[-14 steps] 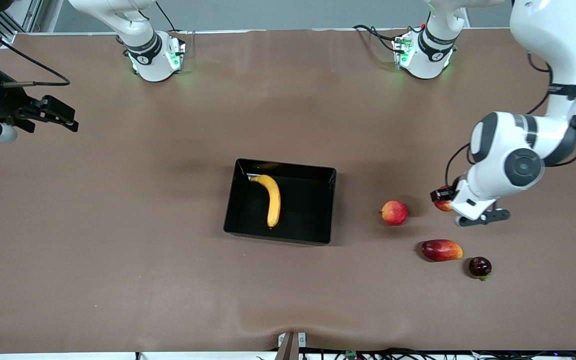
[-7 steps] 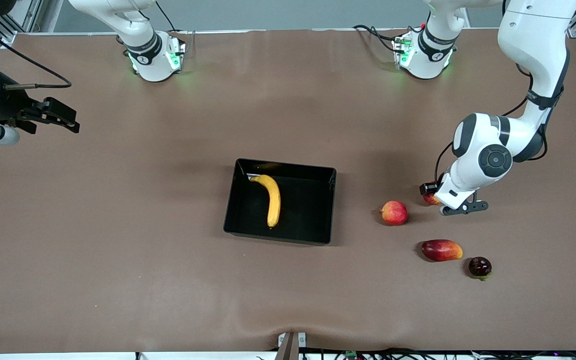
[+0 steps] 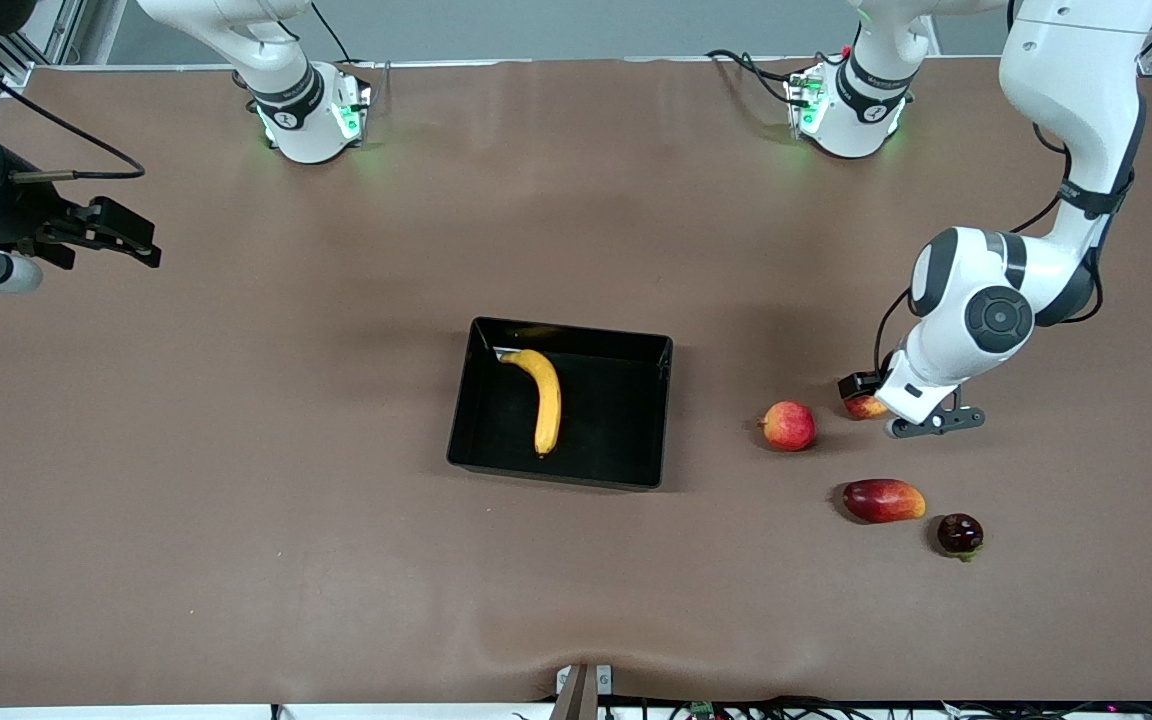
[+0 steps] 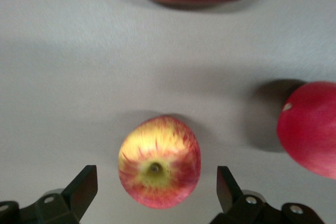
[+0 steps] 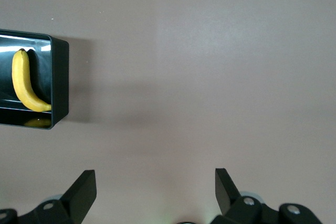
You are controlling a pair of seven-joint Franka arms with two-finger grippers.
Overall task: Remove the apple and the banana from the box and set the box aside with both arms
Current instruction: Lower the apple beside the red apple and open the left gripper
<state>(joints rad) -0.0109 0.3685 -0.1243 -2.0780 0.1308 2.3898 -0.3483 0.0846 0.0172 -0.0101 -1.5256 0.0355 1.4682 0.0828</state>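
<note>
Left tool (image 4: 156, 178) hangs low over the streaked apple (image 4: 159, 162), close to the worktop (image 3: 336, 500). Its two fingers (image 4: 84, 182) are spread wide, one on each side of the apple. There is a gap on both sides, so they do not touch it and nothing is held. The apple sits on the worktop with its stem pit facing up. It is red, with yellow around the pit.

On the front view's clock face, this apple is at about 3 o'clock from the black tray (image 3: 556, 476), toward the left arm's end of the worktop. Another apple (image 3: 788, 425) lies near it at about 8 o'clock. The mango (image 3: 883, 500) lies at about 6 o'clock from the streaked apple, nearer the front camera. A small dark round fruit (image 3: 960, 533) sits just beside the mango at about 4 o'clock.

The tray sits in the middle of the worktop, and only the banana (image 3: 543, 400) is in it. The banana lies flat in the half of the tray toward the right arm's end. Its long side runs from about 12 o'clock to 6 o'clock. The stem end points to about 11 o'clock, near a tray corner, and the other tip points toward the front camera.

The right tool (image 5: 155, 178) waits in the air over bare worktop at the right arm's end, between 9 and 10 o'clock from the tray. Its fingers are spread wide and hold nothing.
</note>
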